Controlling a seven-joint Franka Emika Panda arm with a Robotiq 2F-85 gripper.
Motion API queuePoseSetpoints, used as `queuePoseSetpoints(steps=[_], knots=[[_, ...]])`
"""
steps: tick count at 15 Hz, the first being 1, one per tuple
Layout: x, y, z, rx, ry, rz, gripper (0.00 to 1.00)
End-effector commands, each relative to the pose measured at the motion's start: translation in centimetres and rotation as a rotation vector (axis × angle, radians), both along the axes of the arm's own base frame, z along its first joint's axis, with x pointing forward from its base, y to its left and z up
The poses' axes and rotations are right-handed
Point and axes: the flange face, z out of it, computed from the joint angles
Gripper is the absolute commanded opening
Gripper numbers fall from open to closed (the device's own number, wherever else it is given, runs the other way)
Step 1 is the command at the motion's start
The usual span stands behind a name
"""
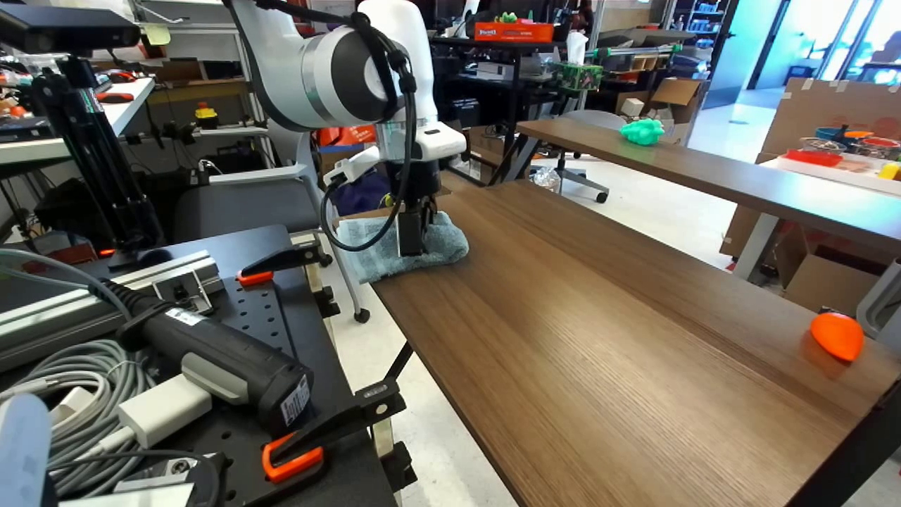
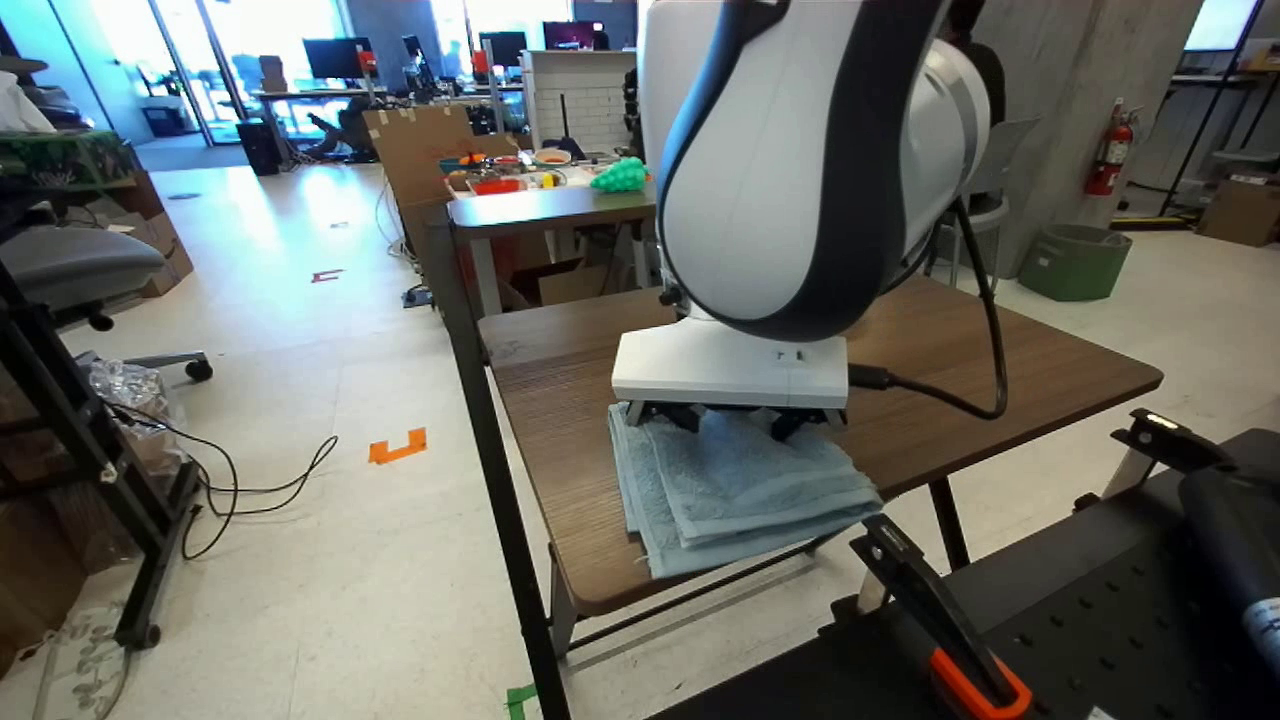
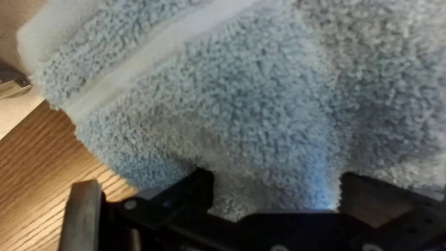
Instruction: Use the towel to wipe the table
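The towel, a folded light blue-grey cloth, lies at one end of the brown wood-grain table (image 1: 598, 338) and reaches over its long side edge (image 1: 447, 243) (image 2: 750, 490). It fills most of the wrist view (image 3: 244, 87). My gripper points down into the towel in both exterior views (image 1: 415, 243) (image 2: 738, 427). In the wrist view its black fingers (image 3: 275, 172) stand apart, with towel between and around them. The towel meets the right finger's inner side. Fingertips are partly sunk in the cloth, so I cannot tell whether they pinch it.
An orange object (image 1: 836, 336) lies at the table's far end. A black cart with clamps (image 1: 338, 429) and a scanner (image 1: 218, 352) stands close beside the table. A grey chair (image 1: 239, 201) is behind. Another table holds a green object (image 1: 642, 132).
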Motion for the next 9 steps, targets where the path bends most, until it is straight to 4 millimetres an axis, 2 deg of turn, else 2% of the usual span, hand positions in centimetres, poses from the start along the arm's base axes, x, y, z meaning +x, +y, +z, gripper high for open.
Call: queuePoseSetpoints(steps=[1, 5, 6, 9], knots=[[2.3, 0.9, -3.3, 0.028, -0.013, -0.071, 1.0], [7.8, -0.9, -2.2, 0.05, 0.007, -0.238, 1.0], [5.2, -0.2, 0.2, 0.047, -0.017, -0.163, 1.0], [7.7, -1.1, 0.2, 0.047, -0.013, -0.211, 1.0]])
